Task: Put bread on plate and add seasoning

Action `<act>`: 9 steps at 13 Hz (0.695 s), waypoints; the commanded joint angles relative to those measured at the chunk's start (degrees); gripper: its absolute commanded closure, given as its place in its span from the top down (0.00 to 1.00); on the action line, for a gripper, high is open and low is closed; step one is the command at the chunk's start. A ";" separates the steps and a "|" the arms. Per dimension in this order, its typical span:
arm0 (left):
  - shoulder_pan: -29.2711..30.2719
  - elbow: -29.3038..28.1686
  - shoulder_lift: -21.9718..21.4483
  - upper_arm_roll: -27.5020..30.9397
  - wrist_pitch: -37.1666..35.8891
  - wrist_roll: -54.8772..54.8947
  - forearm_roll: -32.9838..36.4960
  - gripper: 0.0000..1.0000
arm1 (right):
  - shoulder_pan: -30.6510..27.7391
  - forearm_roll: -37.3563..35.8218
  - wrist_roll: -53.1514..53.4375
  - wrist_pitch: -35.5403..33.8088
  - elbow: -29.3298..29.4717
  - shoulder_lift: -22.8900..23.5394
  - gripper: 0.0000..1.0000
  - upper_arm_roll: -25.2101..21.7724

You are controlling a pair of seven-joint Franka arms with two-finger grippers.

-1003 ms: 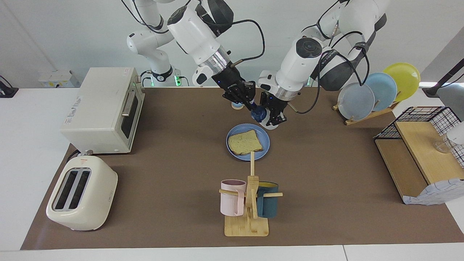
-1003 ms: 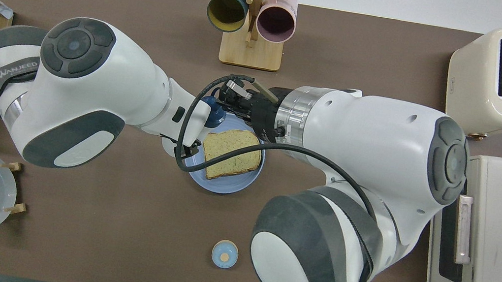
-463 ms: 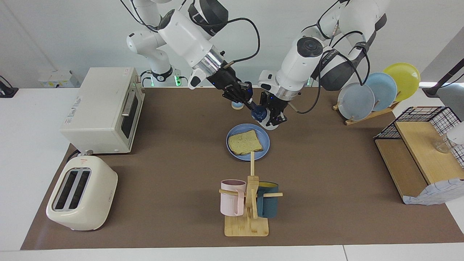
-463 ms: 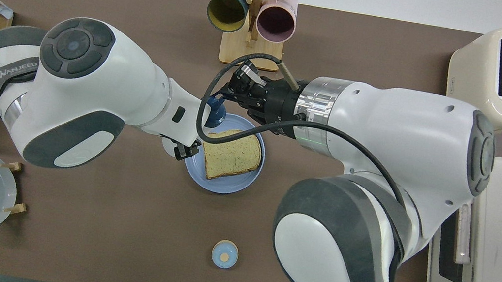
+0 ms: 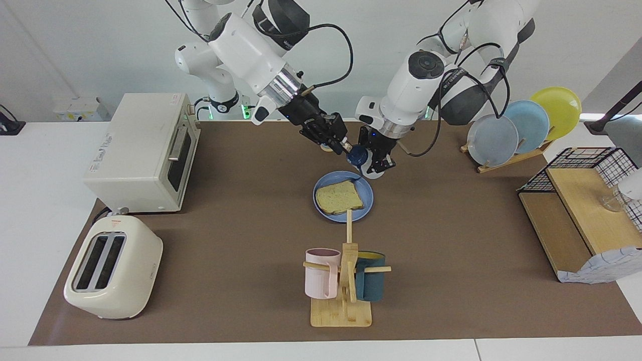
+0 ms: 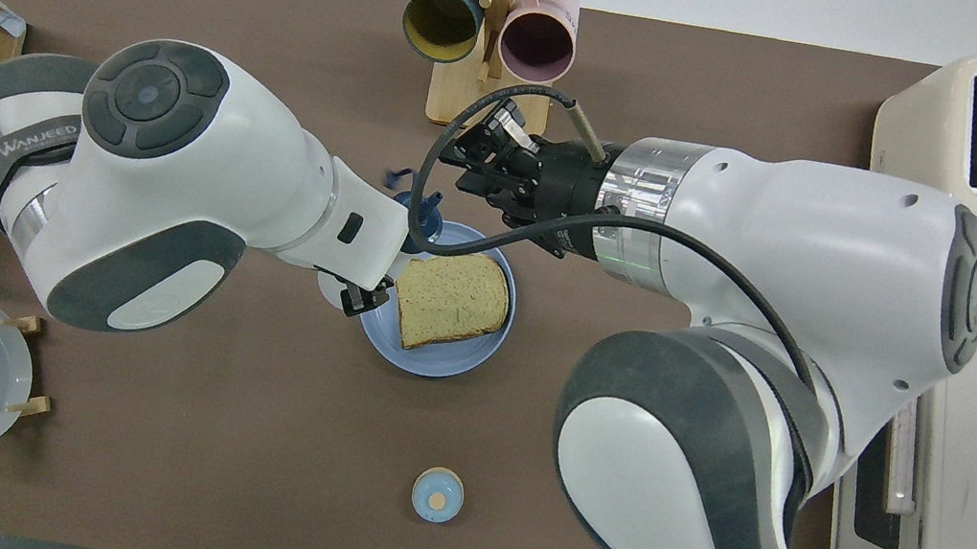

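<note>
Seasoning bottle [image 5: 365, 163]: light, thin-walled plastic, squashy and probably a bit slick; best taken round the body, not by the navy cap. Pinched that way in the left gripper [image 5: 376, 164], tilted over the plate [image 5: 368, 203] rim at one o'clock in the facing view. Right gripper [image 5: 343, 144] at the cap, reaching in from ten o'clock; spread or pressed together, cannot tell. Bread [image 5: 339, 197], soft and crumbly, flat on the plate. Counted: one bottle, one slice, one blue plate, two mugs [image 5: 321, 273], three racked plates [image 5: 521, 125], one bell [image 6: 437, 494].
</note>
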 commanded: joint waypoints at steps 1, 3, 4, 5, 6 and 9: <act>0.78 -0.59 -0.54 -0.37 -0.45 0.87 -0.50 0.00 | -4.10 -0.59 -4.17 -0.97 -3.30 -1.67 1.00 0.13; 0.69 -0.51 -0.63 -0.37 -0.46 0.78 -0.15 0.00 | -7.26 -0.68 -4.61 -1.05 -4.10 -2.12 1.00 0.13; 0.52 -0.42 -0.80 -0.37 -0.37 0.52 0.12 0.00 | -8.85 -3.21 -5.23 -2.79 -4.19 -2.12 1.00 0.04; 0.17 -0.50 -1.59 -0.20 -0.54 0.43 0.90 0.00 | -11.56 -10.02 -5.84 -7.95 -3.67 -2.12 1.00 0.13; -0.10 -0.42 -2.46 -0.11 -1.41 0.43 3.35 0.00 | -14.20 -16.79 -7.50 -13.91 -1.84 -2.20 1.00 0.30; -4.57 1.68 -2.47 1.29 -7.64 0.25 10.38 0.00 | -18.77 -30.26 -15.84 -32.64 2.48 -4.65 1.00 -0.22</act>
